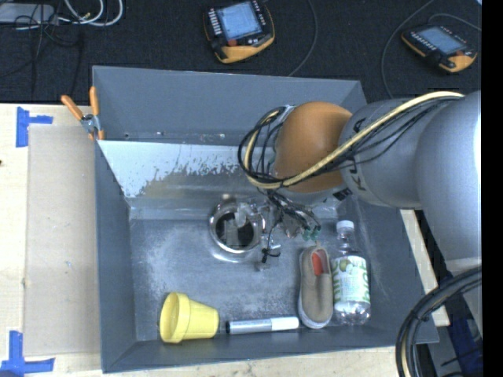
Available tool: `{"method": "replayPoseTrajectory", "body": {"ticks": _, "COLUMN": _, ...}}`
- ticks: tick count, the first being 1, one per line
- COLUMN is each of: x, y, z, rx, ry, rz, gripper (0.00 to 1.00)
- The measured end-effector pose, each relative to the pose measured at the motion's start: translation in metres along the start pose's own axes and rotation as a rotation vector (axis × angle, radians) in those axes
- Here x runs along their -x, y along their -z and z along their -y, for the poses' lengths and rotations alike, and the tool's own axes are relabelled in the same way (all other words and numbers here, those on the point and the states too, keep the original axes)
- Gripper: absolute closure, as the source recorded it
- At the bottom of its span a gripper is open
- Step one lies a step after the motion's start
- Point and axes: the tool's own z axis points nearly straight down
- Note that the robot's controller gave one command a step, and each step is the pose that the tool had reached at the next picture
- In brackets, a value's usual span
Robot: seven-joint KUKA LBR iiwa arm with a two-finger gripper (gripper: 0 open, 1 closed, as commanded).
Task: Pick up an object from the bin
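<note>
**Gripper low in bin, nothing lifted yet**

The gripper (265, 246) sits low over the floor of the bin (196, 108), close against a shiny metal cup (232, 230) that lies just beside it on the side away from the arm (416, 155). Wrist parts and cables crowd the spot, so it cannot be told whether the gripper is spread or closed, or whether it has the cup's rim at all. Nothing is seen raised off the floor.

Nearer the front wall and toward the arm's side, a grey shoe (316, 293) with a red patch lies near the gripper, with a clear bottle (350, 283) touching its far flank. Further out, along the front wall, a marker (263, 325) lies flat. A yellow cup (187, 318) on its side rests at the marker's far end, well apart from the gripper.

By this showing the approach looks done, with the cup the likeliest target. A secure hold and the lift out of the bin appear to be left.
</note>
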Motion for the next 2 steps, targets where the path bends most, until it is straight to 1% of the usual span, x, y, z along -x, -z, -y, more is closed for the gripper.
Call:
{"method": "replayPoseTrajectory", "body": {"ticks": 1, "x": 0.0018, "y": -0.0001, "z": -0.0083, "rx": 0.001, "ry": 0.031, "rz": 0.000, "gripper": 0.00}}
{"method": "replayPoseTrajectory", "body": {"ticks": 2, "x": 0.0069, "y": -0.0001, "z": -0.0168, "rx": 0.001, "ry": 0.093, "rz": 0.001, "gripper": 0.00}}
